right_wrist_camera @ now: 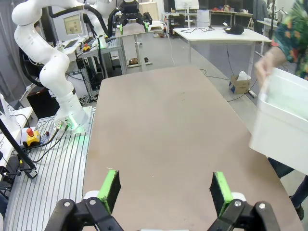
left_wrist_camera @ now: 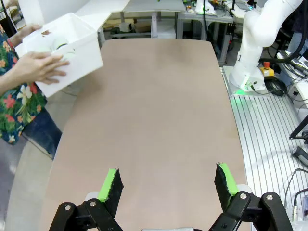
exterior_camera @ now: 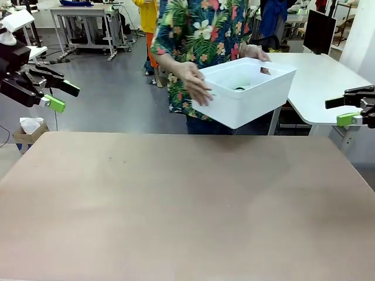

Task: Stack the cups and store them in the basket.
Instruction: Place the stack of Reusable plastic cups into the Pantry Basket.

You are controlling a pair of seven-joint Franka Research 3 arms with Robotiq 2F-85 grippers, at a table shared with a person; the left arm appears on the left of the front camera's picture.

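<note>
A wide brown desk (exterior_camera: 176, 205) stands on a grey floor (exterior_camera: 111, 93). Behind it are a white table (exterior_camera: 319, 82), a metal-framed workbench (exterior_camera: 88, 23) and a dark monitor (exterior_camera: 319, 30).

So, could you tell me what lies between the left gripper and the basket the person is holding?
Bare tabletop: in the left wrist view the open left gripper looks along the table towards the basket, held off its far edge.

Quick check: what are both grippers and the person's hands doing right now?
Left gripper: open, holding nothing.
Right gripper: open, holding nothing.
Person's hands: holding the basket in the air past the table's far edge.
</note>
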